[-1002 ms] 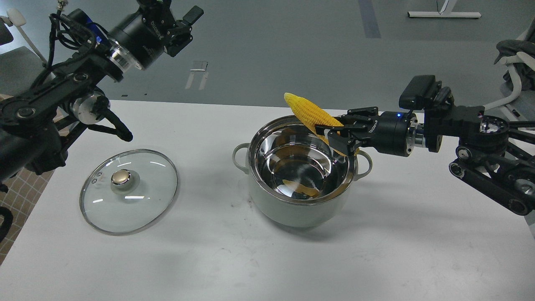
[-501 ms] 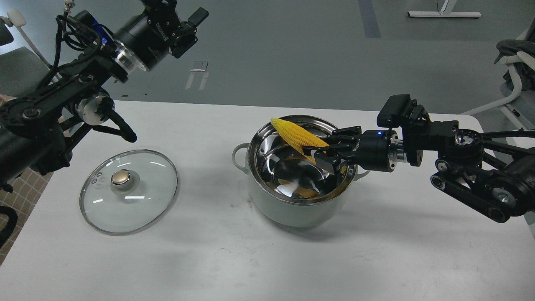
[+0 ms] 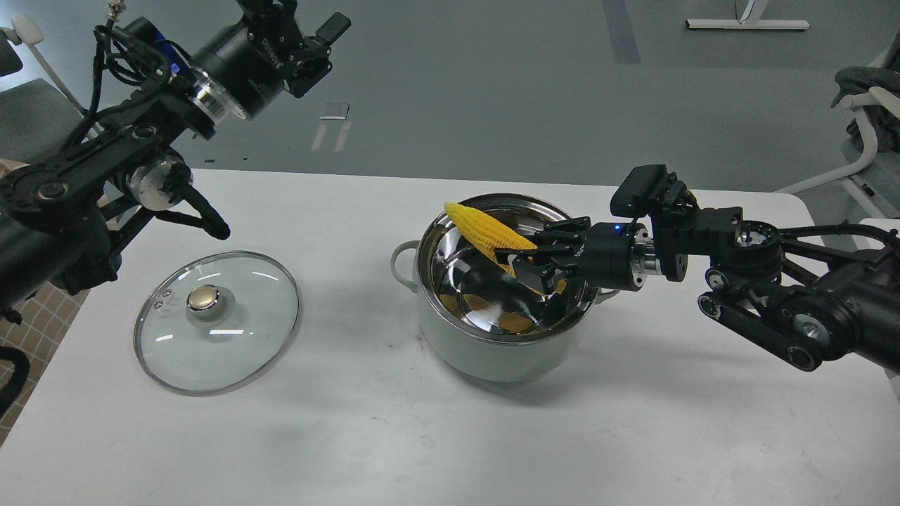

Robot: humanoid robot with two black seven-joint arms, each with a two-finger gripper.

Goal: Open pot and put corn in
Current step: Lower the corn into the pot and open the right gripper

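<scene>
Since the earlier frame, right arm has pushed further in from 3 o'clock and dropped lower; corn now sits deeper over the pot mouth, pointed end nearer the 10 o'clock rim. Left arm, lid and pot unmoved.

Left gripper (image 3: 309,53): raised at 11 o'clock, well clear of the tabletop (image 3: 394,436), carrying nothing. Fingers seen small and dark; cannot tell how far apart.

Lid (image 3: 216,320): flat on the tabletop at 9 o'clock, knob up, well apart from the pot. Opening step looks done.

Pot (image 3: 499,351): centre, open, steel inside reflecting yellow.

Corn (image 3: 485,230): above the pot's interior, tilted, tip toward 10 o'clock, thick end toward 3 o'clock. Not yet resting on the bottom.

Right gripper (image 3: 532,261): fingers closed on the corn's thick end, one above and one below; most of the cob sticks out beyond them toward the far-left rim.

Judgement: placing step, near the end. Best to lower a little more so the tip clears the rim, then part the fingers low, so the cob settles rather than bounces out.
</scene>
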